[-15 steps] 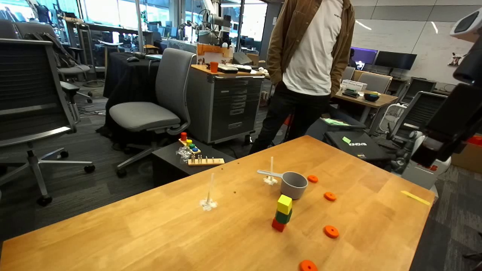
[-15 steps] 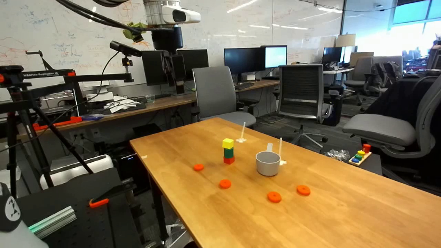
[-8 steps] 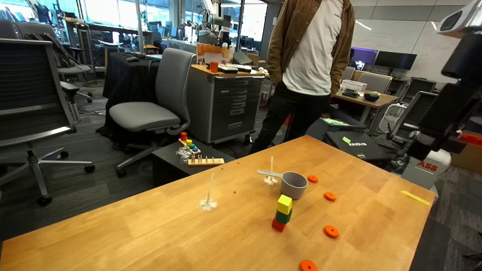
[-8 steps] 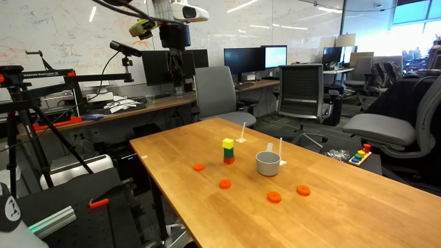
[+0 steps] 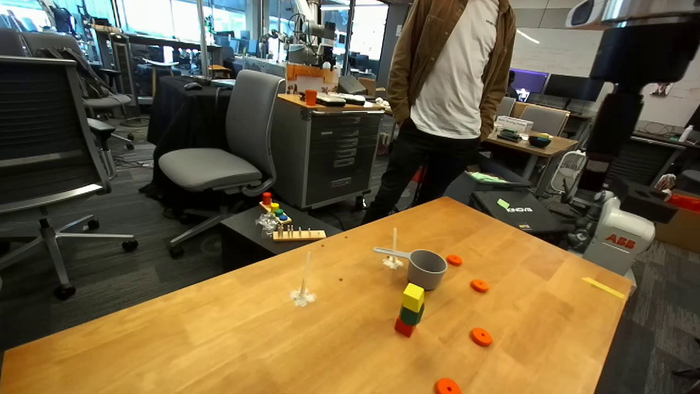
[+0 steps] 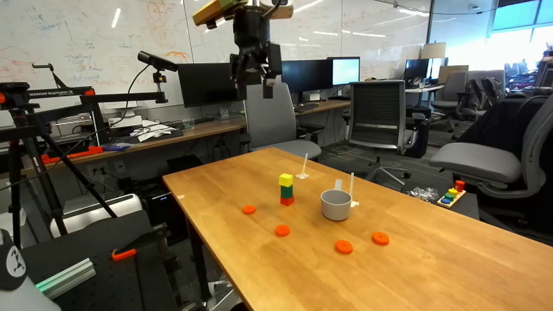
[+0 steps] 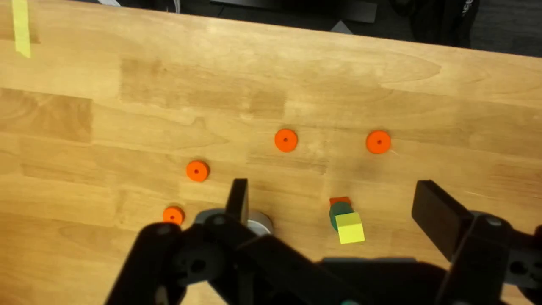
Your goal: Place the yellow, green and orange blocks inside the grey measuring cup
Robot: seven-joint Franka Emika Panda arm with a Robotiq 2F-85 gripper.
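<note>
The yellow block (image 5: 413, 297), green block (image 5: 412, 314) and orange-red block (image 5: 404, 327) stand stacked on the table, yellow on top and orange-red at the bottom. The stack also shows in an exterior view, with the yellow block (image 6: 285, 179) on top. The grey measuring cup (image 6: 335, 209) stands upright beside the stack, apart from it. My gripper (image 6: 255, 88) is open and empty, high above the table. In the wrist view the yellow block (image 7: 350, 228) appears between the wide-apart fingers (image 7: 333, 188). There the cup (image 7: 263, 218) is mostly hidden behind a finger.
Several flat orange-red discs (image 5: 479, 285) lie on the wooden table (image 5: 219, 339) around the stack and cup. Two thin upright sticks (image 5: 395, 246) (image 5: 306, 273) stand on the table, one by the cup's handle. A person (image 5: 454, 71) stands beyond the table.
The arm has moved sideways, left in one exterior picture and right in the opposite one, and the gripper has turned so both fingers show apart. The blocks and cup have not moved.
</note>
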